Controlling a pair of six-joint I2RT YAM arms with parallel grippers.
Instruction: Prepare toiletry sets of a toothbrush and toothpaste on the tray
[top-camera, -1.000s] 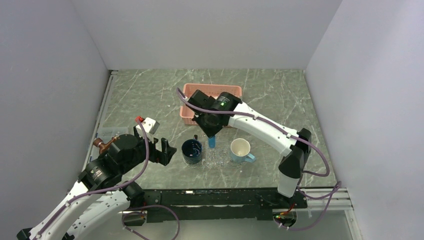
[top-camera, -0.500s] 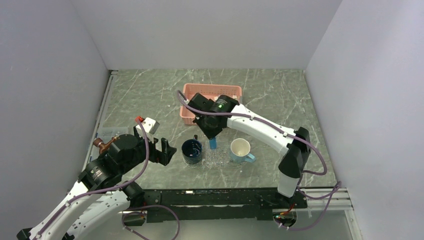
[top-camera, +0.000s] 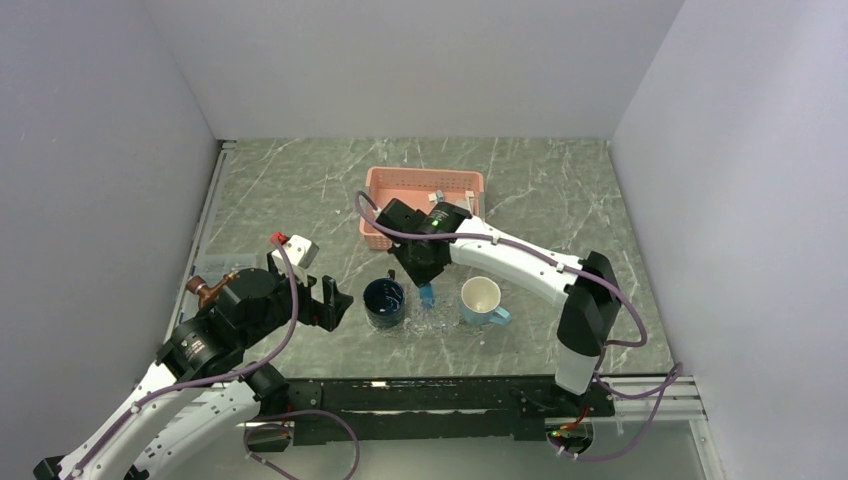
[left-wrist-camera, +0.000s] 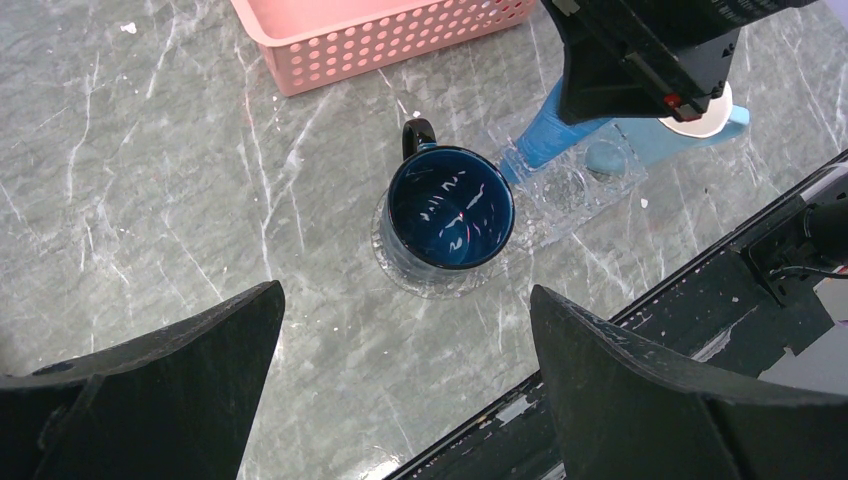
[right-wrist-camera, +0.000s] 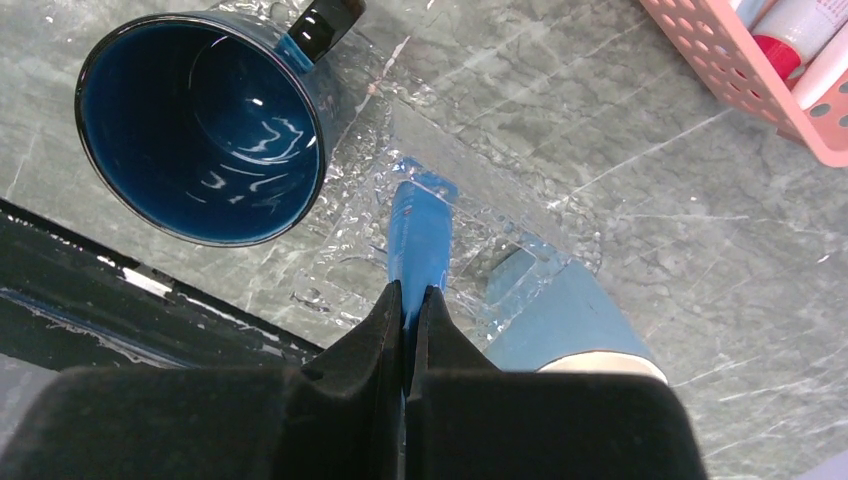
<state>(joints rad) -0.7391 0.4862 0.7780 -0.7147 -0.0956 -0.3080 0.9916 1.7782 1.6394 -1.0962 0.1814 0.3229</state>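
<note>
1. The right hand (right-wrist-camera: 408, 300) is pinched shut on the upper end of the blue toothpaste (right-wrist-camera: 418, 235), which points down at the clear tray (right-wrist-camera: 345, 255).
2. Whether the tube's lower end touches the tray, I cannot tell.
3. A dark mug (right-wrist-camera: 200, 130) sits just beside the tube at 9 o'clock and a pale mug (right-wrist-camera: 575, 320) at 3 o'clock. The gap is tight, so a sideways drift could knock either one.
4. If released this steep, the tube may topple against a mug or slide off the slick tray.
5. At 12 o'clock stands a pink basket (top-camera: 420, 185). No toothbrush shows on the tray.
6. The left hand (top-camera: 333, 302) is spread wide and holds nothing, above the counter (top-camera: 300, 200) at 9 o'clock from the dark mug.
</note>
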